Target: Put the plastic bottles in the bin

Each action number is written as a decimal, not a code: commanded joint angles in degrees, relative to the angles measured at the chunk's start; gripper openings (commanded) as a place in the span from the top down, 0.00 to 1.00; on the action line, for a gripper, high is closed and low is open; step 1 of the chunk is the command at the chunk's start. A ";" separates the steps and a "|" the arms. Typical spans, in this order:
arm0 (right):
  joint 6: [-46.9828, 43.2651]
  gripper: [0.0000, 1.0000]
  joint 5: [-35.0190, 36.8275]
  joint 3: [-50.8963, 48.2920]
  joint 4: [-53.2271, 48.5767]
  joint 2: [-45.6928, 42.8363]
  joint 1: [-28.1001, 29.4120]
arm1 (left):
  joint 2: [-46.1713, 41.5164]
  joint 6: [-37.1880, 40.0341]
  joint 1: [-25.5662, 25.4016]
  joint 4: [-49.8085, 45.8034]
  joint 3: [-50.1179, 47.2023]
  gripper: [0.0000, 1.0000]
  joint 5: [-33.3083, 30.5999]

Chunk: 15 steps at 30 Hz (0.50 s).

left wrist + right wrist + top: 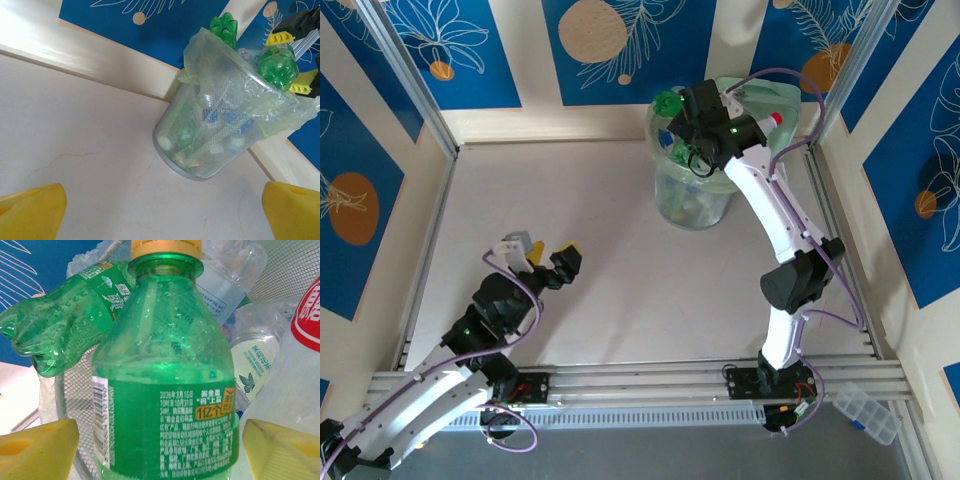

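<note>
The bin (692, 190) stands at the back right, a mesh bucket lined with a clear bag and piled with plastic bottles. My right gripper (685, 140) hangs over its rim. In the right wrist view a green bottle (165, 390) with a yellow cap stands between the yellow fingers (37, 450), with a small gap on each side, so the jaws are open. Another green bottle (60, 325) lies across the rim, and a white one with a red label (300, 365) is at the right. My left gripper (552, 252) is open over bare table, far from the bin (210, 140).
The bin's clear, pale-green bag drapes over its rim. A clear compartment box (865, 410) lies off the table's front right corner. Aluminium rails edge the table on the left and right.
</note>
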 commanded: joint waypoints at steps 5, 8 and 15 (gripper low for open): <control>-4.27 0.15 3.81 0.59 -1.73 -4.66 -1.79 | -1.11 1.15 -0.43 -0.62 0.20 0.00 -1.96; -7.32 0.20 4.70 -1.00 0.12 -5.85 -2.23 | -1.53 1.33 -0.43 -0.67 0.16 0.00 -2.20; -13.34 0.23 2.71 -1.21 0.15 -3.77 -3.26 | -1.51 1.32 -0.45 -0.55 0.07 0.00 -2.40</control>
